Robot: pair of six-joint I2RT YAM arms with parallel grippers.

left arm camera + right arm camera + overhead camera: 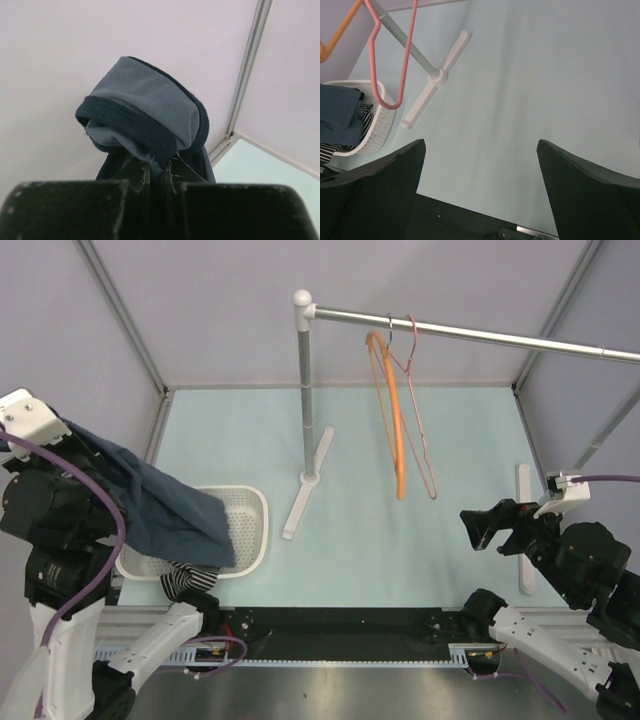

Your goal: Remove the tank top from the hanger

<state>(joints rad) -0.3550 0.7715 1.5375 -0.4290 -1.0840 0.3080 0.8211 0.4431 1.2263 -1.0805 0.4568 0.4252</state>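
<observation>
The orange hanger [393,410] hangs bare from the rail, its end also showing in the right wrist view [340,30]. The striped cloth lies crumpled over the front edge of the white basket [255,502], partly under a navy tank top [150,502]; a bit of its stripes shows in the basket [367,114]. My left gripper [159,167] is raised at the far left, shut on a fold of the navy tank top [145,105], which drapes down into the basket. My right gripper [480,527] hovers well above the table on the right, open and empty [480,145].
A thin pink wire hanger [420,430] hangs right beside the orange one. The rack's upright pole [307,390] and its foot [305,502] stand mid-table, and the rail [480,335] runs to the right. A second rack foot [525,530] lies beside my right arm.
</observation>
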